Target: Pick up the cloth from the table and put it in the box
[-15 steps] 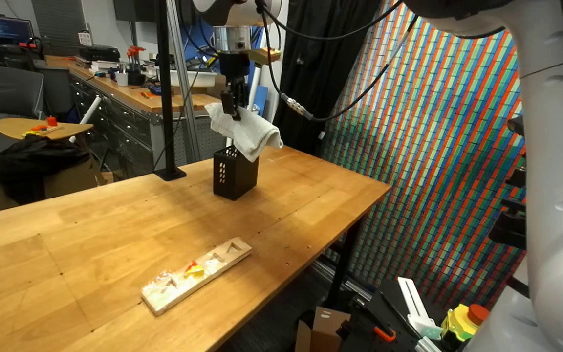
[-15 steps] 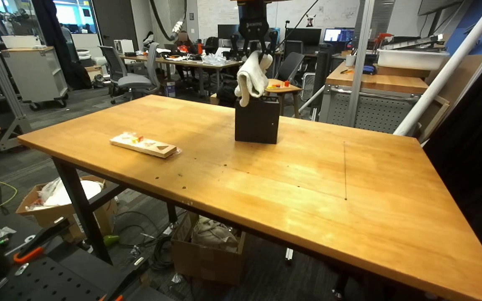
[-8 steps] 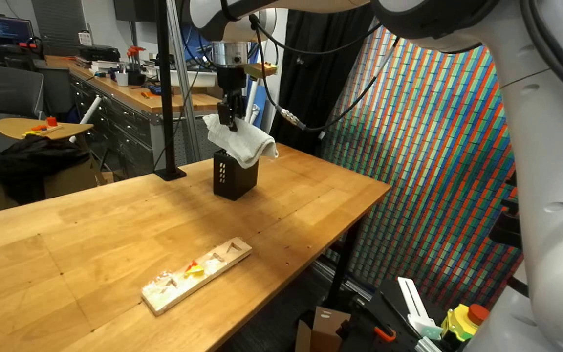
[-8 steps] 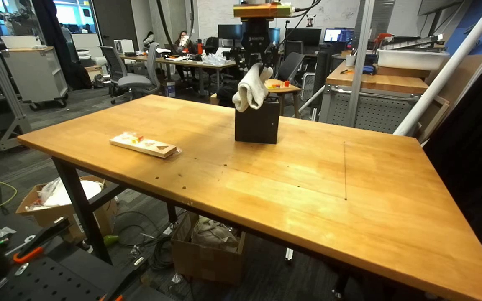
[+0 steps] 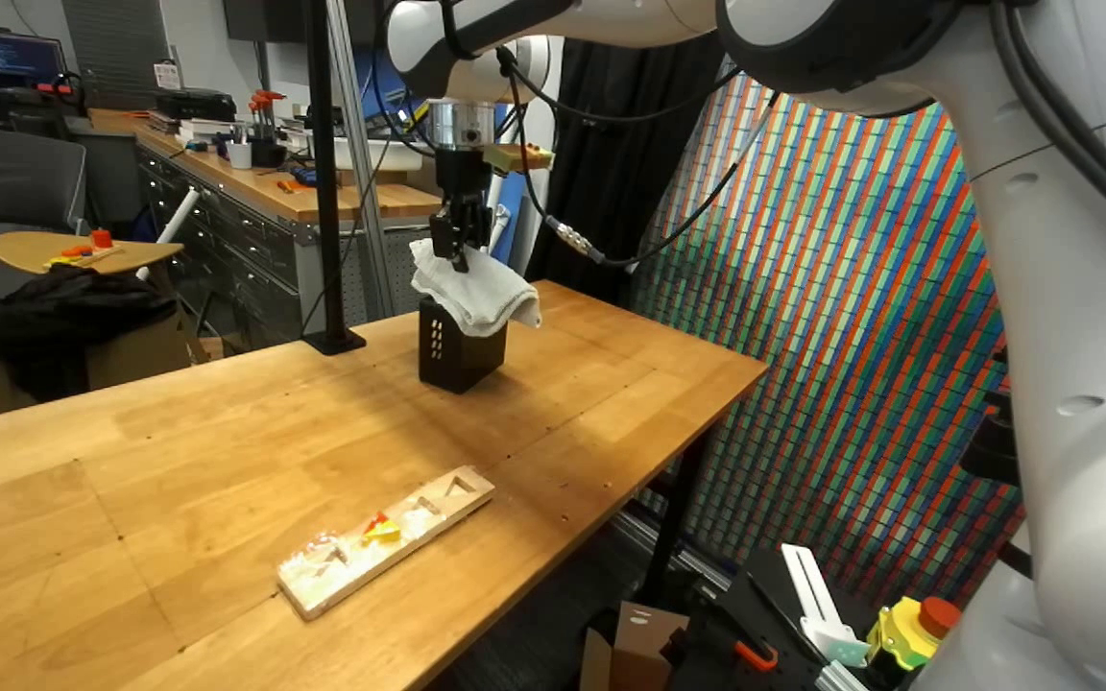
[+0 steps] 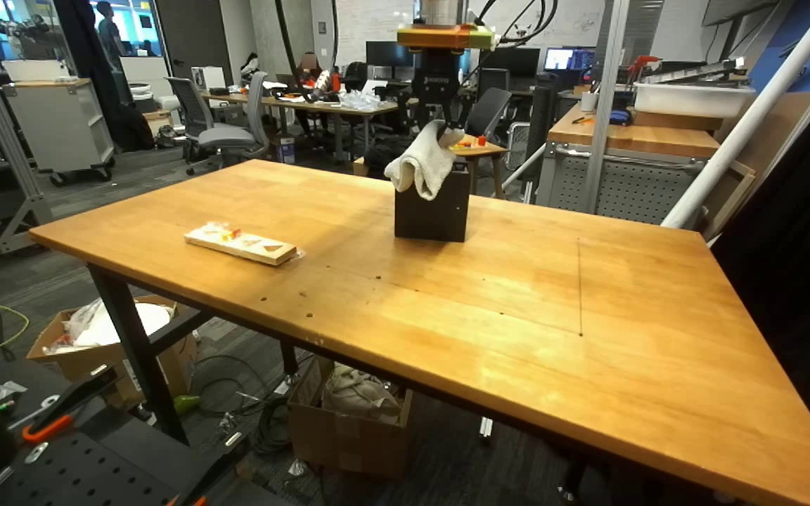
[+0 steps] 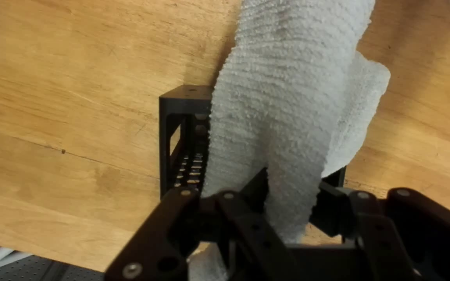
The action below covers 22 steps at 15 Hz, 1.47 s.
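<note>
Hand [image 7: 291, 197] closed on cloth [image 7: 283, 97], which overhangs box [image 7: 164, 148] edges (opening [image 7: 193, 156] partly exposed).

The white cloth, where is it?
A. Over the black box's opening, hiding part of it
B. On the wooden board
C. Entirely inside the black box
A: in the wrist view, the white cloth covers only part of the black box and reaches out past its edge.

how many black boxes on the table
1: the black box, away from the wooden board, partly covered by the white cloth that the gripper holds; no other shows.
</note>
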Each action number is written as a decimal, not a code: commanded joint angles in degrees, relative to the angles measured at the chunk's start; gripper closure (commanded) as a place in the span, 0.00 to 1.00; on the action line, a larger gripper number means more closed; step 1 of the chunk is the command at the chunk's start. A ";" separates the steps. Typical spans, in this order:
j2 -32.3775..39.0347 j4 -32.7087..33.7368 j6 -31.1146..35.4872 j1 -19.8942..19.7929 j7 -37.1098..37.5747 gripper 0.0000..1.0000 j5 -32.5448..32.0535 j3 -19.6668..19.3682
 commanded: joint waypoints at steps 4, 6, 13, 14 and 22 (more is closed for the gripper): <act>2.61 2.09 1.89 -0.53 1.01 0.96 3.05 0.07; 3.08 1.69 2.55 -0.88 0.96 0.96 3.53 0.07; 4.90 0.72 4.78 -2.54 0.49 0.96 6.87 0.56; 5.09 0.47 4.94 -2.79 0.31 0.96 7.61 0.71; 7.83 -0.03 5.94 -3.90 -1.02 0.96 12.83 2.02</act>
